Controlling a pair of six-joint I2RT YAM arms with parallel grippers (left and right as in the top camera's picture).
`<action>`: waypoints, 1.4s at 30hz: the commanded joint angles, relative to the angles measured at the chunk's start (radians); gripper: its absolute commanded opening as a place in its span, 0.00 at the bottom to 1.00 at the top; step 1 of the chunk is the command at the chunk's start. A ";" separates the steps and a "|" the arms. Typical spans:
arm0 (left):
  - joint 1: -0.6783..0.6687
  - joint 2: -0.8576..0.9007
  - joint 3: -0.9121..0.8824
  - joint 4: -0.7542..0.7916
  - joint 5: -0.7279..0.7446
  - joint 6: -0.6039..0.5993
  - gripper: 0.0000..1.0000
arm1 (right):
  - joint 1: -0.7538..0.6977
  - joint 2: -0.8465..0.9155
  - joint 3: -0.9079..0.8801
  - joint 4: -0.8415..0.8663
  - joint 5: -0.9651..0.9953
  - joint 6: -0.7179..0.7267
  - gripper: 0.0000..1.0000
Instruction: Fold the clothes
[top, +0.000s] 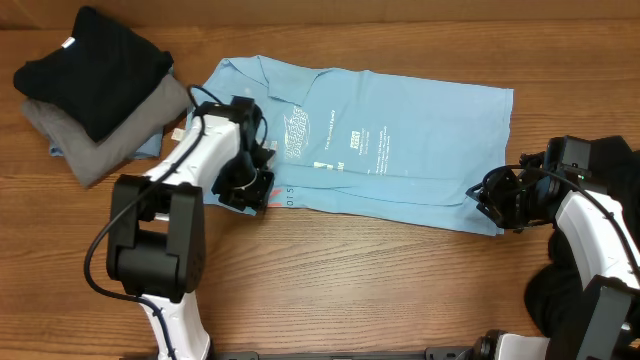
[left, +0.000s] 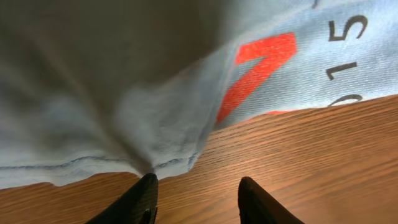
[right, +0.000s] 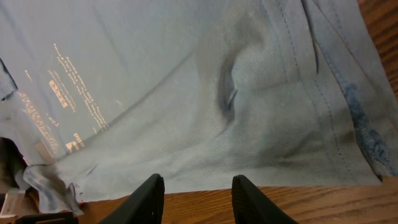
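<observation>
Black fingers of the left claw (left: 198, 180) stand apart with bare wood-grain desk (left: 311, 162) between them, released and grasping nothing. The rumpled hem of the light sky-blue T-shirt (left: 124, 93) bunches just ahead of its left finger. Beyond that, of the two wrist views only the left shows a bold red printed figure (left: 261, 62) and black numerals (left: 342, 50) on the soft knit. The right claw (right: 197, 179) is likewise released, its fingers over wood just short of the shirt's stitched hem. Ahead of it the cloth rises in a puckered fold, and a darker mottled patch (right: 360, 124) marks the hem to its right. From overhead the shirt lies spread in a long strip between the two claws, with white printed text (top: 365, 145) near its middle. Beyond the left claw, on its outer side and well apart from the right one, a folded black garment (top: 90, 65) sits on a folded grey garment (top: 110, 140); neither wrist view shows this stack.
</observation>
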 joint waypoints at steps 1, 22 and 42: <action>-0.008 0.015 -0.012 0.012 -0.085 -0.026 0.40 | 0.007 0.005 0.019 0.002 0.011 -0.006 0.39; -0.008 0.015 -0.045 0.039 -0.084 -0.040 0.04 | 0.006 0.005 0.019 -0.004 0.011 -0.006 0.38; -0.028 0.016 0.036 -0.046 -0.039 -0.055 0.36 | 0.007 0.005 0.019 -0.003 0.011 -0.006 0.39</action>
